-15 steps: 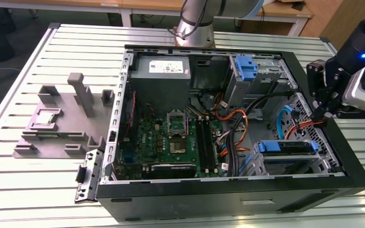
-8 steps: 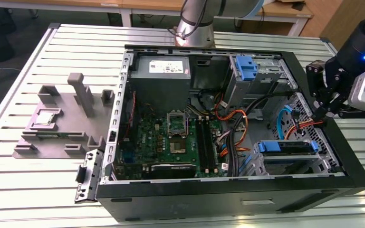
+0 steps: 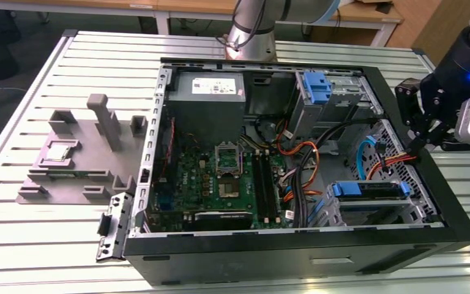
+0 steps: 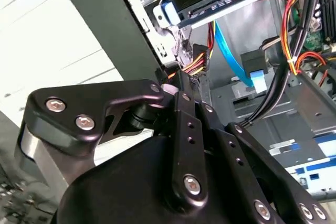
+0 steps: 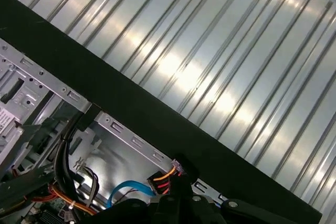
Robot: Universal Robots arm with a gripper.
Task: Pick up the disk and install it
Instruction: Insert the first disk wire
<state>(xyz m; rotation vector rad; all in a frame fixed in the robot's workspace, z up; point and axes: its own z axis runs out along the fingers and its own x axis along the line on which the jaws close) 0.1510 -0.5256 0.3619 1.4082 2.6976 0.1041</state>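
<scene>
Tool (image 3: 415, 149) pinches power connector (image 4: 195, 66) beside disk (image 3: 369, 190).

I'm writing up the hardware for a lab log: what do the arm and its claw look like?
The arm is a silver-grey metal tube with a shiny collar at its base. The wrist housing is black with a small blue light beside a light grey block. The claw is matte black: flat linkage bars joined by silver screws, seen close in the second wrist view.
</scene>
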